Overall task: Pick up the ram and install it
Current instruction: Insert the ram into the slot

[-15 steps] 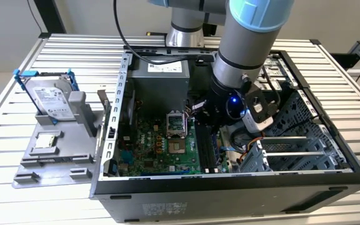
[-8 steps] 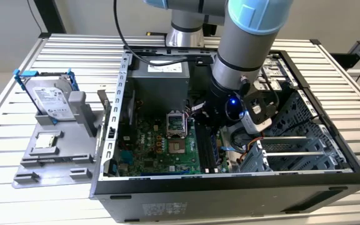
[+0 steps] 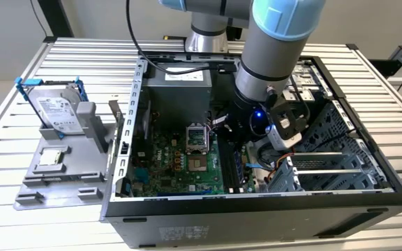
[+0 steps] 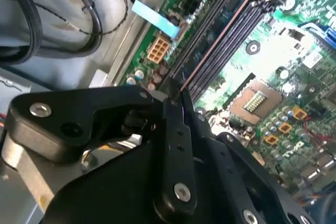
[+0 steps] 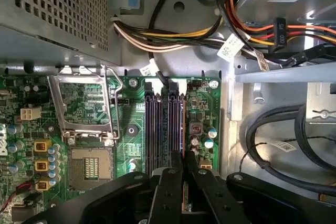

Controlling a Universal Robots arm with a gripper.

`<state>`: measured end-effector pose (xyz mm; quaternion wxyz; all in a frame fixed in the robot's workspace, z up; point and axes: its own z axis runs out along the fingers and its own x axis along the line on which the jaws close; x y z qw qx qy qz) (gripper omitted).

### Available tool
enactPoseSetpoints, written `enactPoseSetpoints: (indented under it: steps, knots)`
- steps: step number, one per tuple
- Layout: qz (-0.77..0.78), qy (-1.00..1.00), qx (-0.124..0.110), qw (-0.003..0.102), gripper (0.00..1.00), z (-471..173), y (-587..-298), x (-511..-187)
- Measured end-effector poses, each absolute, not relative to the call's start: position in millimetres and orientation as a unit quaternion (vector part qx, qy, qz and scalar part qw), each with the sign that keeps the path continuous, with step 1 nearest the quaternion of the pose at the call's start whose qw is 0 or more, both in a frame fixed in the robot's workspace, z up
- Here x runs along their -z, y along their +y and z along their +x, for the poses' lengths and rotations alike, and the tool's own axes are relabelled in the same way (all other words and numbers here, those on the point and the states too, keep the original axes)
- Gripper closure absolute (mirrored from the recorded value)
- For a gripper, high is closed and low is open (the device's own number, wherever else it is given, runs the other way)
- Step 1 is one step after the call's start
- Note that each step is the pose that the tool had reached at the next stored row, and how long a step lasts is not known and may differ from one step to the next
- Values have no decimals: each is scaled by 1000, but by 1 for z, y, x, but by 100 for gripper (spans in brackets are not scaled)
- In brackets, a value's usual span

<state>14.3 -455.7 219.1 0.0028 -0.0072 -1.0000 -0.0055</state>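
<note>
The ram [image 5: 183, 124] shows edge-on as a thin stick standing along the outermost of the black memory slots [image 5: 157, 124] on the green motherboard [image 3: 166, 157]. In the second wrist view the ram [image 4: 220, 35] runs as a narrow reddish-edged line away from the fingers. My gripper [image 5: 183, 156] is inside the open computer case [image 3: 257, 209], and its two black fingers are closed tight against the near end of the ram. The gripper [image 4: 178, 90] hides that end. In the exterior view the gripper [image 3: 243, 144] hangs over the slots beside the drive cage.
An open processor socket [image 5: 92, 163] with a raised metal frame lies beside the slots. Bundled power cables [image 5: 173, 38] and thick black cables [image 5: 278, 145] run near the gripper. A silver hard drive [image 3: 56, 112] in a blue bracket stands on a grey holder outside the case.
</note>
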Motion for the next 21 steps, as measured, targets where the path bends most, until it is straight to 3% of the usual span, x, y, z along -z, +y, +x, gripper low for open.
enactPoseSetpoints:
  steps: [21]
  knots:
    - [-7, -1000, 5, 3, 100, 14, -456, -208]
